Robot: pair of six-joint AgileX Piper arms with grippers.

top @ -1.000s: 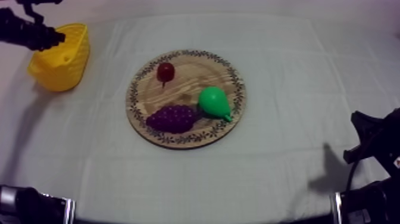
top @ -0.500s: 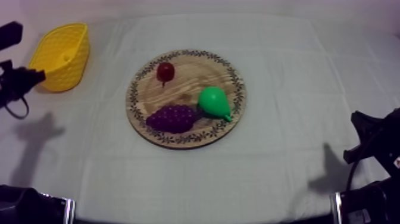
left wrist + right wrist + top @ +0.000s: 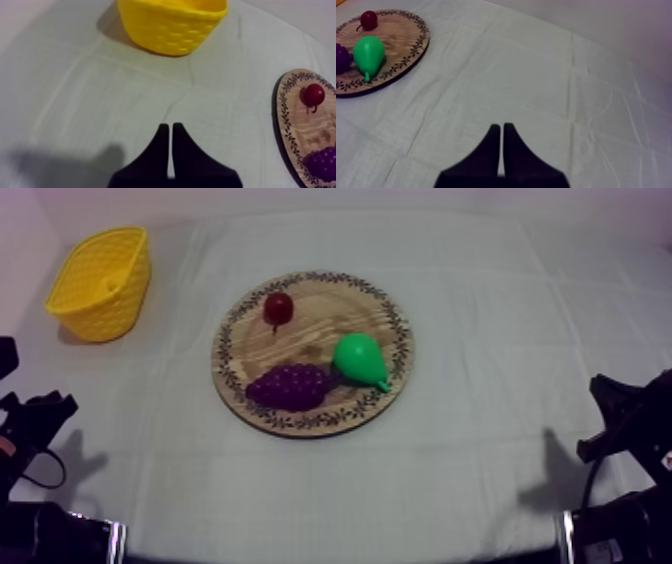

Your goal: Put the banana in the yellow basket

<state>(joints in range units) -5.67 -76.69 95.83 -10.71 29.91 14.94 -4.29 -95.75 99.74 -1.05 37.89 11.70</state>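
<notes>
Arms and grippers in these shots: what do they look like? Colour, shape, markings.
All black. The left gripper and the right gripper each have two flat fingers, broad at the base and tapering to narrow tips. No markings are visible on them. In the top view, the left arm and the right arm are dark, angular, jointed shapes, each with a pale band near its base.

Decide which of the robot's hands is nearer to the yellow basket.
Left. The left hand is on the same side as the yellow basket, apart from it; the right hand is beyond the wooden board, at the opposite side.
</notes>
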